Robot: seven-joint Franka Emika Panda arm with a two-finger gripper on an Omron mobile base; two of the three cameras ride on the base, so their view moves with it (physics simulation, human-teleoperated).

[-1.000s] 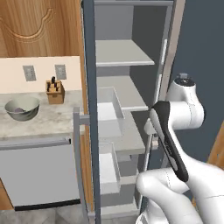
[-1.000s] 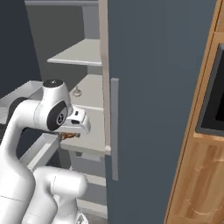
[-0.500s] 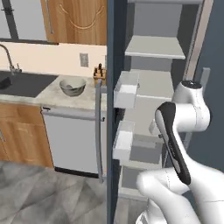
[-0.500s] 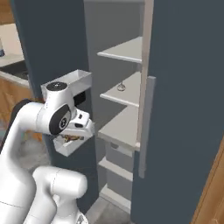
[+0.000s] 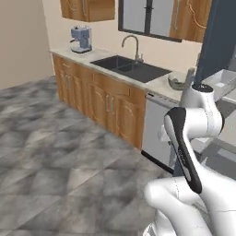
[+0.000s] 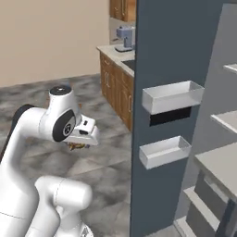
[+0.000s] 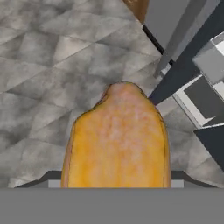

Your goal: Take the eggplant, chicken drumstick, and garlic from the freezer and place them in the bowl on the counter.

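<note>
chicken drumstick (image 7: 117,138) is sitting right in front of the hand camera, an orange-brown knobbly lump tapering to a rounded tip, hanging over the grey tiled floor (image 7: 48,65). its lower end is running down between the gripper (image 7: 116,179), whose fingers are showing as small dark tips at either side of it, so the jaws are clenching on the drumstick. in the right base view the gripper (image 6: 79,144) is pointing down beside the white arm's round dark joint, and a bit of orange-brown is peeking out just beneath the hand.

in the left base view the arm is rising at the lower right, and behind it the counter (image 5: 154,84) is running along the far wall over wooden cabinets (image 5: 99,99). a black sink (image 5: 131,68) with a curved faucet (image 5: 131,46) is lying set into the stone, and a pale blue coffee machine (image 5: 81,38) is standing at the far left end. the bowl (image 5: 177,82), grey-green with a pale rim, is resting on the counter to the right of the sink, partly hidden by the arm's top joint. whether anything is lying inside it, i cannot tell.

in the right base view the freezer (image 6: 180,41) is standing open, its dark slate-blue door facing the camera with two white door bins (image 6: 172,96) one above the other, and light grey shelves (image 6: 222,164) showing at the right edge. the drumstick is hanging well apart from the bowl and outside the freezer.
</note>
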